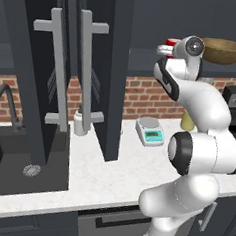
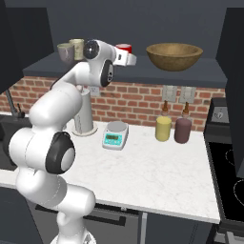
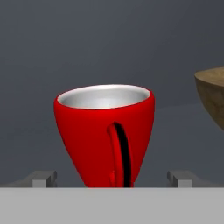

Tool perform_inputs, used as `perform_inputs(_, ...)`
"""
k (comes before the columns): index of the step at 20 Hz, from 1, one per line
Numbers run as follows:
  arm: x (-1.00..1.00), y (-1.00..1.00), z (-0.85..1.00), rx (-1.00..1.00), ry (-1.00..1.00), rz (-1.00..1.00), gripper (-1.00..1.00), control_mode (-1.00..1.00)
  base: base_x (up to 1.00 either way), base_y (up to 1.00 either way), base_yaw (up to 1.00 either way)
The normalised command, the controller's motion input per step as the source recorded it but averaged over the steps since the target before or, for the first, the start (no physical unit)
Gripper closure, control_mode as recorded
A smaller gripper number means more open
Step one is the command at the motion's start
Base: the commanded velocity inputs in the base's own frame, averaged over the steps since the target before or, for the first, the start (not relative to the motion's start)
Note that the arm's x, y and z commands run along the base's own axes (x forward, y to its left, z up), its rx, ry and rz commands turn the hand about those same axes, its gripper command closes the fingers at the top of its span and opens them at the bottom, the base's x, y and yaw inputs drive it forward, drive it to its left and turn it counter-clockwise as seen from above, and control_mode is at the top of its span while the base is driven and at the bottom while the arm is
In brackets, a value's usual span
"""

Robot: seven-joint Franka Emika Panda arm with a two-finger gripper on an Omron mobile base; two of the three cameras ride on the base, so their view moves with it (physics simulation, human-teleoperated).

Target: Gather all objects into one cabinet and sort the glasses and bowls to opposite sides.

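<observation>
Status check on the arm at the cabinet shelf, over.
Gripper open, level with the red mug, fingertips either side. Mug upright on shelf, handle toward hand. Wooden bowl close beside it, apart.

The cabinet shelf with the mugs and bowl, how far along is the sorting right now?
All four pieces stand on the cabinet shelf, so gathering looks done. The wooden bowl sits at the right; the greyish mug and the beige mug sit together at the left. In hand: the open pincer faces the red mug, not gripping it yet. Left: bowl and mugs on opposite sides.
</observation>
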Motion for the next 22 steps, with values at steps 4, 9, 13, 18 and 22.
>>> perform_inputs(4,0.12,-0.09,0.00,0.00,0.00,0.00,-1.00,-1.00,0.00,0.00,0.00)
perform_inputs(9,0.09,-0.03,0.00,0.00,0.00,0.00,-1.00,-1.00,0.00,0.00,0.00)
perform_inputs(13,0.05,0.00,0.00,0.00,0.00,0.00,-1.00,-1.00,0.00,0.00,0.00)
perform_inputs(18,0.00,0.00,0.00,0.00,0.00,0.00,1.00,-1.00,0.00,0.00,0.00)
perform_inputs(22,0.00,0.00,0.00,0.00,0.00,0.00,1.00,-1.00,0.00,0.00,0.00)
